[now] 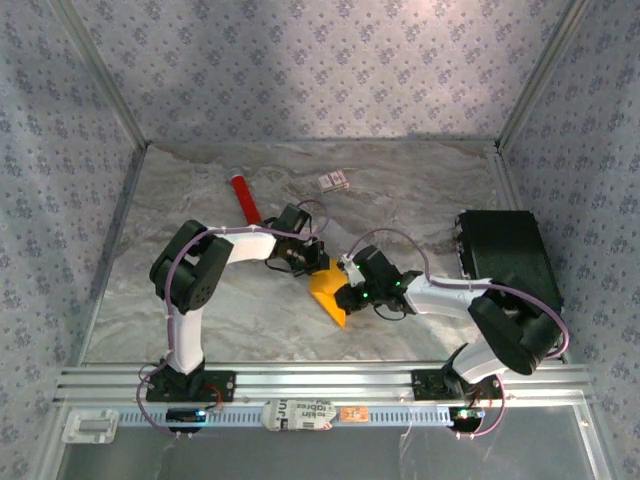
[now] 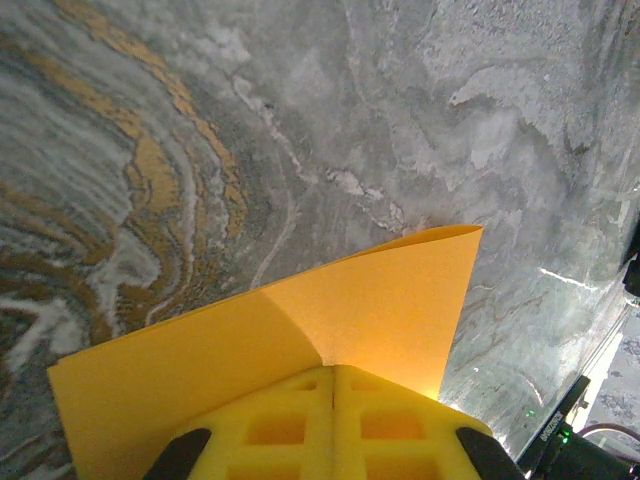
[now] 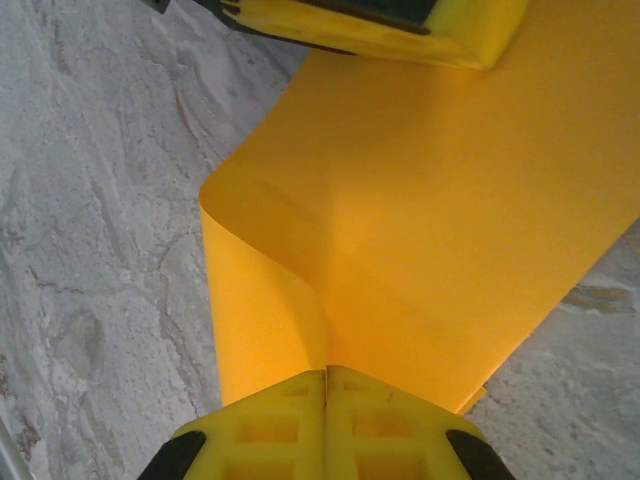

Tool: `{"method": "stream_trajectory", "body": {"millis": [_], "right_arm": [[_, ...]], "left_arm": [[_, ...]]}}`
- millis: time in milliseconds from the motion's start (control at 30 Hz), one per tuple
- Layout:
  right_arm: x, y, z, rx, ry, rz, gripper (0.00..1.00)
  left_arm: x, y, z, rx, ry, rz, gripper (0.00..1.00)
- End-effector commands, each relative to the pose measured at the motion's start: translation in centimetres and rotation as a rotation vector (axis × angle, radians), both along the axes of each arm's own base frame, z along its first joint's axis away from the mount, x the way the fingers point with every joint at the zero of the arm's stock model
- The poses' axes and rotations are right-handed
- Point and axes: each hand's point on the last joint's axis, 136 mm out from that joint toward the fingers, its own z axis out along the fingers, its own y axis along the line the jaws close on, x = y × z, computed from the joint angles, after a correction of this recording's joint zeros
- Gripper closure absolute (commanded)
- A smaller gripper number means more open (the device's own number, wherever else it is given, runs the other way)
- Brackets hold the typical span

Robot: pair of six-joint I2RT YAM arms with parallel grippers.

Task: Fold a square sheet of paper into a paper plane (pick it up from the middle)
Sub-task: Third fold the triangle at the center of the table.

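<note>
The square sheet of paper (image 1: pixel 327 290), orange-yellow, hangs bent between both grippers just above the marble table near its middle. My left gripper (image 1: pixel 316 268) is shut on the sheet's far edge. In the left wrist view its yellow fingers (image 2: pixel 300 420) pinch the sheet of paper (image 2: pixel 380 300), which curls away to a corner. My right gripper (image 1: pixel 347 293) is shut on the near side. In the right wrist view its gripper (image 3: pixel 326 372) pinches a doubled-over curl of the sheet of paper (image 3: pixel 440 220), and the left gripper's yellow fingers (image 3: pixel 400 20) show at the top.
A red cylindrical tube (image 1: pixel 245 198) lies at the back left of the table and a small white card (image 1: pixel 334 181) at the back middle. A black box (image 1: pixel 508 255) stands at the right side. Patterned walls enclose the table.
</note>
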Motion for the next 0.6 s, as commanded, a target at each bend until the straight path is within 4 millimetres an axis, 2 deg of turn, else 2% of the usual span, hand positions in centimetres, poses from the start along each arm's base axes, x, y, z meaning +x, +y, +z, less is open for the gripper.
{"method": "stream_trajectory", "body": {"millis": [0,567], "right_arm": [[0.54,-0.35,-0.12,-0.039,-0.004,-0.020,0.96],[0.64,-0.37,-0.43,-0.070,-0.007,-0.030,0.96]], "left_arm": [[-1.39,1.34,-2.28,0.084,0.047,0.005,0.97],[-1.40,1.41,-2.41,0.086,0.050,0.009,0.97]]}}
